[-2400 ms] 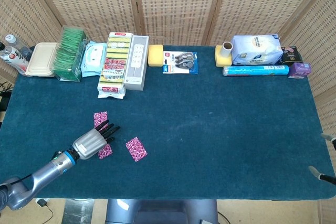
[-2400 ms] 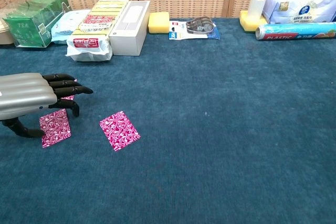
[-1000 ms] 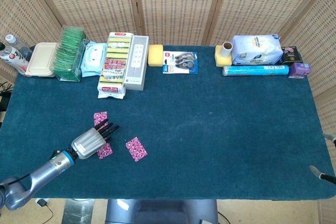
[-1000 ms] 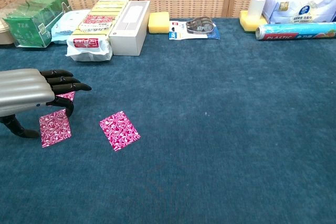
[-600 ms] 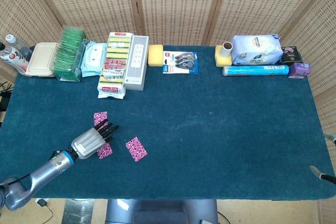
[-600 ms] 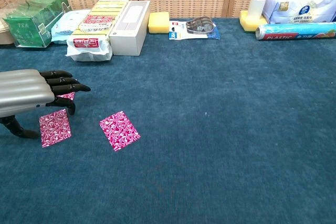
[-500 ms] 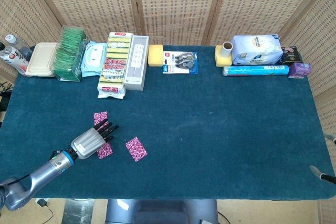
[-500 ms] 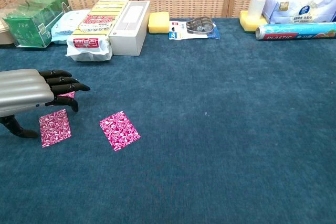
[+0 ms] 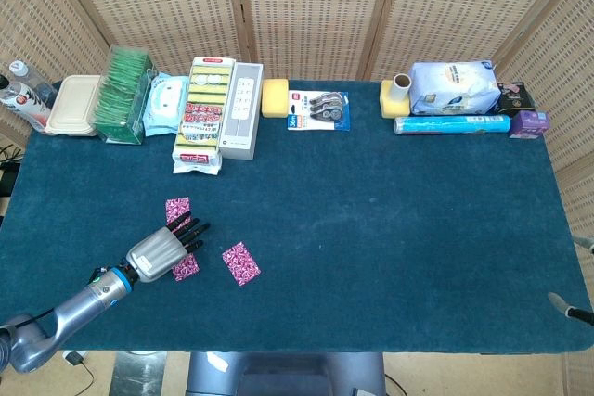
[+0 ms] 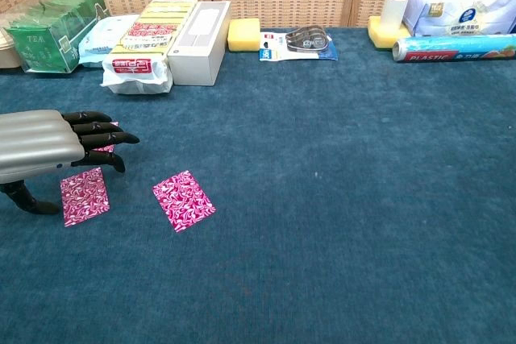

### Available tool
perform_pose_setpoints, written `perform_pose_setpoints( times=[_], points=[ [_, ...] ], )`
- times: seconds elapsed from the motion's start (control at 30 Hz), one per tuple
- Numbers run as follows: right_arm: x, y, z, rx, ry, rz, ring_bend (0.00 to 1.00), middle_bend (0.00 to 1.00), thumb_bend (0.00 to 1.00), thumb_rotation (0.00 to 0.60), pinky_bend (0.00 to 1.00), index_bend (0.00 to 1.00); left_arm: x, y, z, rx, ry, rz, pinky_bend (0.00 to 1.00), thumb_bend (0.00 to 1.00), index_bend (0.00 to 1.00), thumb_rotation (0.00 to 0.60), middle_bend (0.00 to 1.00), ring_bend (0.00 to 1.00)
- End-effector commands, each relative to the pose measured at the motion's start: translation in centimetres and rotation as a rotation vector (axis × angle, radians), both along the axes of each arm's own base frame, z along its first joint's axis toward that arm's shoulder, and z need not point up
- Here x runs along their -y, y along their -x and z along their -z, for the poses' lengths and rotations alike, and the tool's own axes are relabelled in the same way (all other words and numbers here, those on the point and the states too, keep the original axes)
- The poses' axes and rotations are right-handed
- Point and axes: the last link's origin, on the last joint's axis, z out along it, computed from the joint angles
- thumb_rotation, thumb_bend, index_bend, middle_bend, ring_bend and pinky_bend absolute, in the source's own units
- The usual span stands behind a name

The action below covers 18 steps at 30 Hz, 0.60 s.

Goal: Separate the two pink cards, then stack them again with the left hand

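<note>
In the lower left of the head view, the left hand (image 9: pixel 160 250) reaches in from the bottom-left corner with its fingers stretched out and apart, holding nothing. In the chest view the same left hand (image 10: pixel 50 147) enters from the left edge, its dark fingertips (image 10: pixel 113 138) hovering above the blue tablecloth (image 10: pixel 339 199). Three pink patterned cards lie flat and apart on the cloth: the near pink card (image 10: pixel 84 196) sits just below the fingers at lower left, the middle pink card (image 10: pixel 184 200) lies to its right, well clear of the hand, and the far pink card (image 9: pixel 177 209) lies above the hand, mostly hidden behind the fingers in the chest view. The right hand (image 9: pixel 577 308) shows only as a sliver at the right edge of the head view, and whether its fingers are spread or curled cannot be told. Packaged goods line the top edge of the table.
</note>
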Motion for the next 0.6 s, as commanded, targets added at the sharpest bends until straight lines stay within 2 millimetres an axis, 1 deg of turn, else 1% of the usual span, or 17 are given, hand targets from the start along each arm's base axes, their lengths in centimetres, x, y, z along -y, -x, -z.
perform_pose_setpoints(
  times=[0.03,0.43,0.6],
  points=[
    [-0.01,0.02,-0.02,0.001,0.001,0.001,0.0,0.02,0.0,0.6,0.0,0.2,-0.01,0.01,-0.07,-0.003,0.001,-0.003,0.0,0.17,0.18,0.6,0.0,0.0],
    [0.02,0.02,0.05,-0.001,0.0,0.001,0.0,0.02,0.0,0.6,0.0,0.2,-0.03,-0.18,0.32,-0.003,0.006,-0.009,0.0,0.17,0.19,0.6,0.0,0.0],
    [0.01,-0.02,0.04,-0.002,0.0,-0.001,0.0,0.02,0.0,0.6,0.0,0.2,-0.01,-0.4,0.36,0.003,0.01,-0.016,0.0,0.19,0.27,0.6,0.0,0.0]
  ],
)
